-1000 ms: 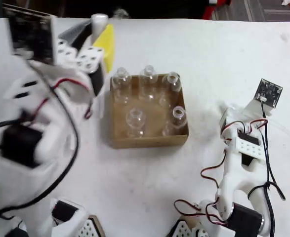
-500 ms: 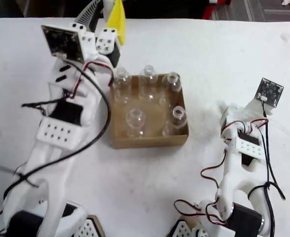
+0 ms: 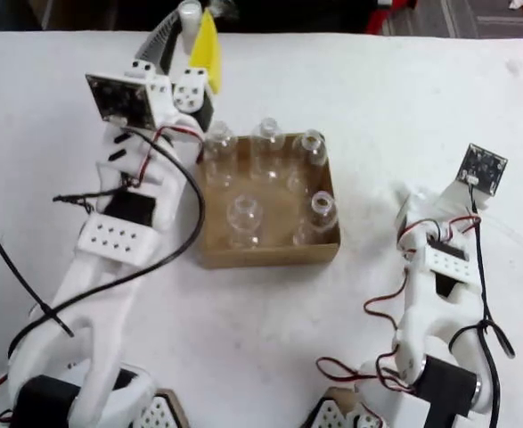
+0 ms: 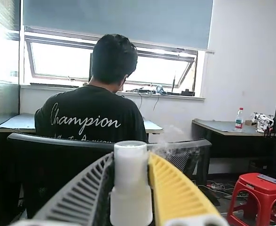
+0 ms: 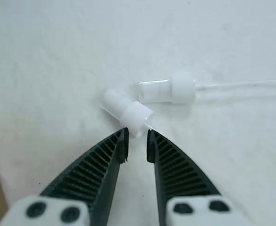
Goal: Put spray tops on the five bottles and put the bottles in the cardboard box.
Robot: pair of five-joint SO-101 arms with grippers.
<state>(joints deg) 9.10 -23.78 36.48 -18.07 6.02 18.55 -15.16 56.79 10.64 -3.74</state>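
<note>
The left pincer was clamped on a white spray top, raised beyond the cardboard box, where 5 open-necked bottles stood. The right pincer, narrowly parted, sat at a second spray top lying on the tabletop.

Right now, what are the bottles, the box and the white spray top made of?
The bottles look clear and shiny, so plastic or maybe glass. The box is dull brown, like cardboard. The spray top is smooth, white, not see-through, probably plastic.
</note>
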